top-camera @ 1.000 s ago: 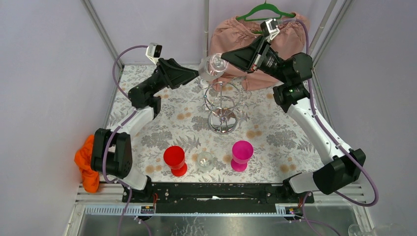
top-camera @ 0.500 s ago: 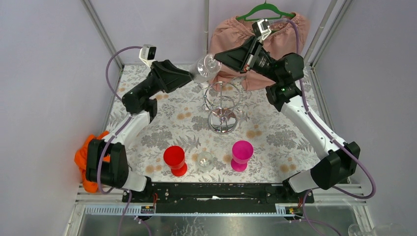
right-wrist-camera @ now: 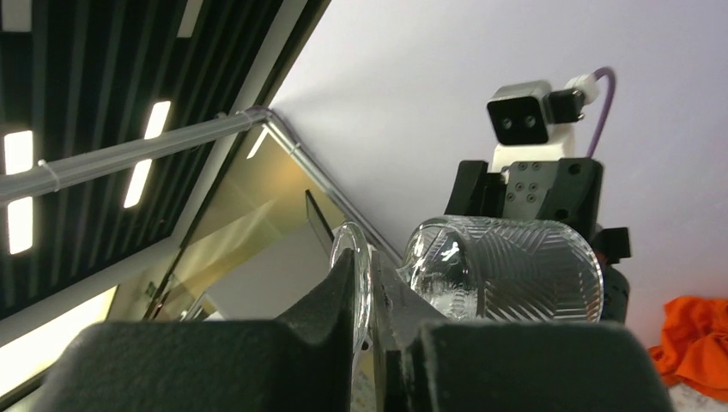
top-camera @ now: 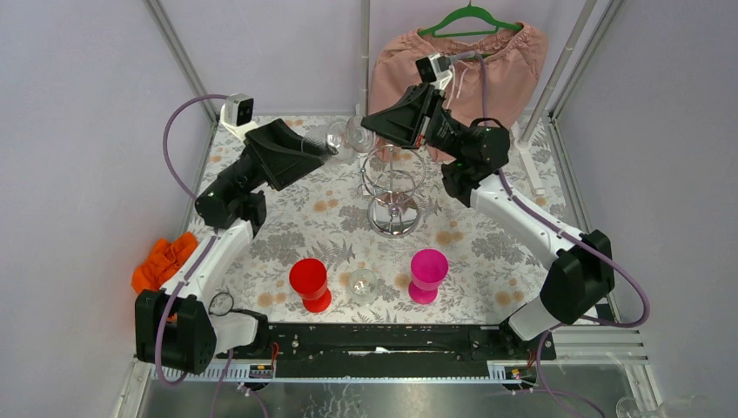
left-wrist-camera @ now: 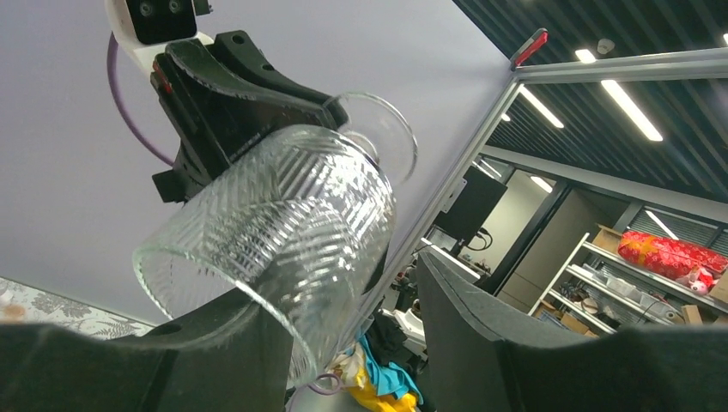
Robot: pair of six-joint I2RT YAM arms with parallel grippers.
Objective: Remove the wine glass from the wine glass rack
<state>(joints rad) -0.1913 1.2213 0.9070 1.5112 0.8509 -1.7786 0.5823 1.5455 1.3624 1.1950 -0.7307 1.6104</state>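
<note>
now farther left, wine glass point(top-camera: 344, 137) clear of the wine glass rack point(top-camera: 393, 185)

The jaws clamp the wine glass point(right-wrist-camera: 506, 266) foot (bowl sideways, ribbed).

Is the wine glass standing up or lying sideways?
Sideways. Its foot sits pinched in the right claw, and its bowl points at the left claw.
</note>
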